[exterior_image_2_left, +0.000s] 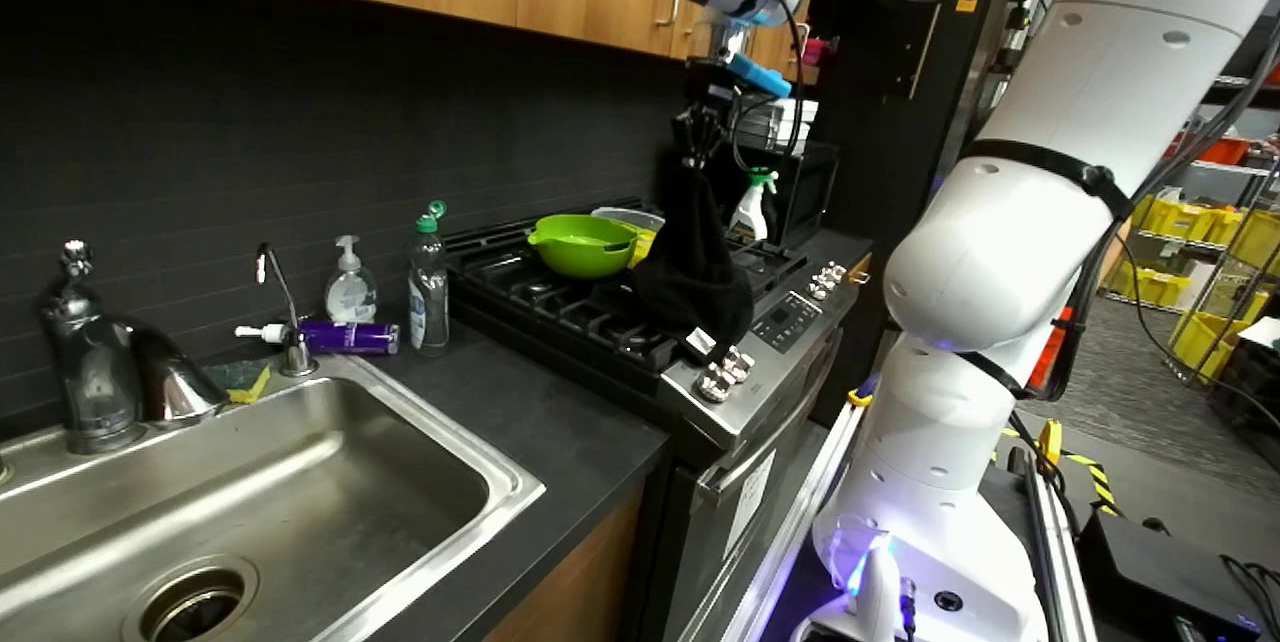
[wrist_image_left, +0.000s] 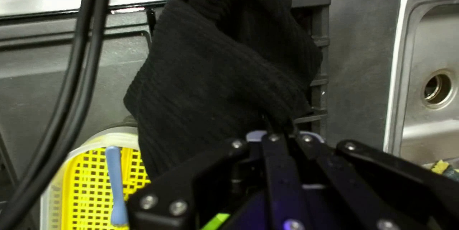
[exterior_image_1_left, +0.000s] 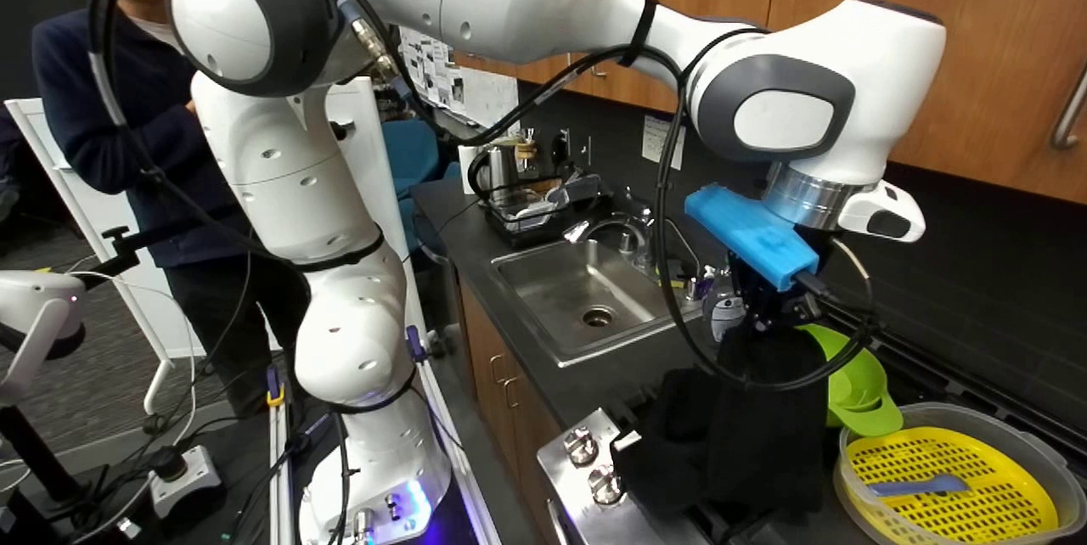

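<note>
My claw [wrist_image_left: 281,126] is drawn right together, pinching one gathered peak of the black ribbed cloth [wrist_image_left: 215,79]. The cloth hangs below me, its lower folds slumped on the black-and-steel gas stove [exterior_image_2_left: 775,362], a white tag [exterior_image_2_left: 700,342] near the round silver knobs [exterior_image_2_left: 713,383]. The pinch looks small, so the fabric's weight could drag it loose; a sideways swing could snag a fold on the black grates [wrist_image_left: 320,81] or nudge a knob. Near it sits the lime-green plastic bowl [exterior_image_2_left: 583,257]; I can't tell whether they touch, but trailing fabric might tip it. Beyond, the clear plastic tub [exterior_image_1_left: 1010,424] holds a yellow perforated basket [exterior_image_1_left: 926,452] and a pale-blue plastic utensil [exterior_image_1_left: 921,486], which a flapping corner could sweep aside. The stainless-steel sink [wrist_image_left: 400,79] in the dark tabletop [wrist_image_left: 358,61] lies well apart.
</note>
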